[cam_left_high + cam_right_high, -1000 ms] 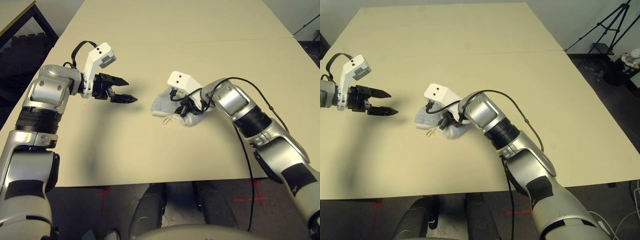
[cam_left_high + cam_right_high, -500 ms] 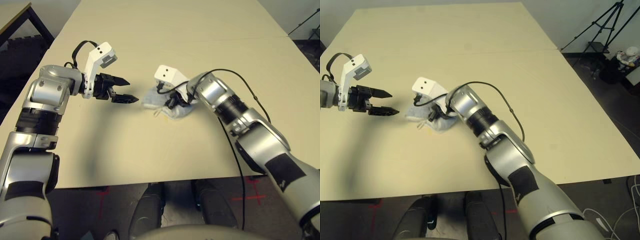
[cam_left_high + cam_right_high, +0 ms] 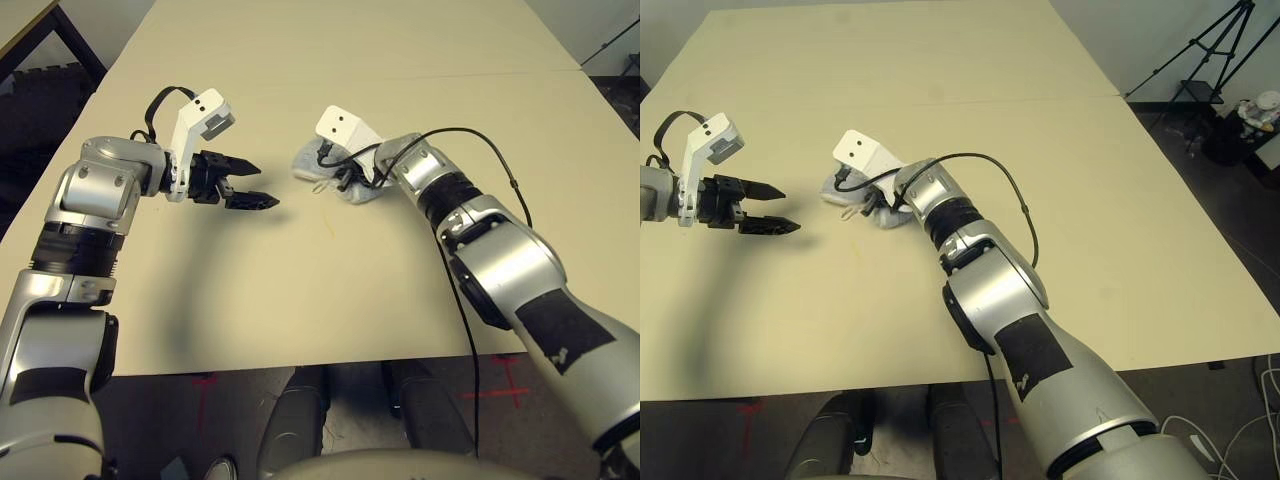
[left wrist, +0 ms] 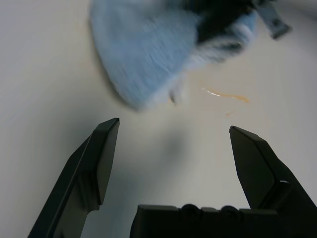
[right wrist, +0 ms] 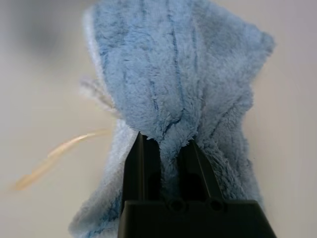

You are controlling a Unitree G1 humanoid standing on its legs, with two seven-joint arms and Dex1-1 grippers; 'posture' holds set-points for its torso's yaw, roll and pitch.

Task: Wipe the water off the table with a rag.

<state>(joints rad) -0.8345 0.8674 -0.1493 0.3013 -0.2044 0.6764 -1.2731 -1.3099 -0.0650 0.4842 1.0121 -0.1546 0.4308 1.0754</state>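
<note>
While pinched by right gripper (image 5: 167, 148), rag (image 5: 178, 74) on table (image 3: 400, 290).

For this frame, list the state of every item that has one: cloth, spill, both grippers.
Light grey-blue ribbed rag: bunched, flat on the beige table, pinched.
Right gripper: shut on the rag.
Left gripper: open, empty, above the table.
Yellow-orange water streak: unwiped, beside the rag.
</note>
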